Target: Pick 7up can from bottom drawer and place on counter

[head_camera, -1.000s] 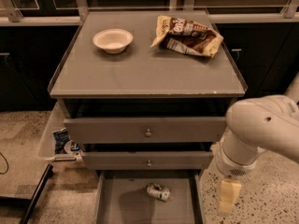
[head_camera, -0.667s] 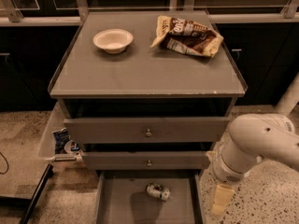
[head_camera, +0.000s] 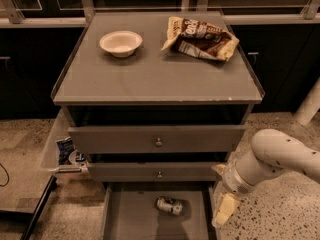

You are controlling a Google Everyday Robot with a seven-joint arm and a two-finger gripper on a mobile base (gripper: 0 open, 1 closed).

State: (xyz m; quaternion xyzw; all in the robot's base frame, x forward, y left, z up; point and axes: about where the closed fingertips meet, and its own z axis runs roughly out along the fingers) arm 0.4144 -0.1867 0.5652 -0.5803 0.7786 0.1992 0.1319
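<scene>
- Since a second ago, my arm [head_camera: 280, 156] has sunk lower and swung left, bringing the gripper [head_camera: 225, 211] from out over the floor to the right edge of the bottom drawer [head_camera: 135, 216]; the 7up can [head_camera: 169, 205] has not shifted.
- At the far left, a clear bin [head_camera: 50, 151] hangs on the cabinet's left side, holding a few blue and white packets [head_camera: 65, 150].
- On the counter [head_camera: 150, 79], toward its far left corner, a small cream bowl [head_camera: 120, 42] stands upright.
- Below the counter come two grey drawer fronts, each with one small centre knob: the top drawer [head_camera: 115, 140], then the narrower middle drawer [head_camera: 200, 171] beneath it.
- Lowest and nearest me, the bottom drawer is pulled out, showing its flat grey floor.
- The 7up can lies on its side in that drawer, a little right of centre and close under the middle drawer's front, one silver end facing left. Nothing touches it.
- On the far right part of the counter, a crumpled brown and cream snack bag [head_camera: 201, 38] lies flat, well apart from the bowl.
- The gripper, pale cream, points down just beside the bottom drawer's right wall, to the right of the can and apart from it. It is fully open, and it is holding nothing that I can see.
- The white arm reaches in from the right edge of the view, sloping down and left to the gripper over the speckled floor [head_camera: 285, 219].
</scene>
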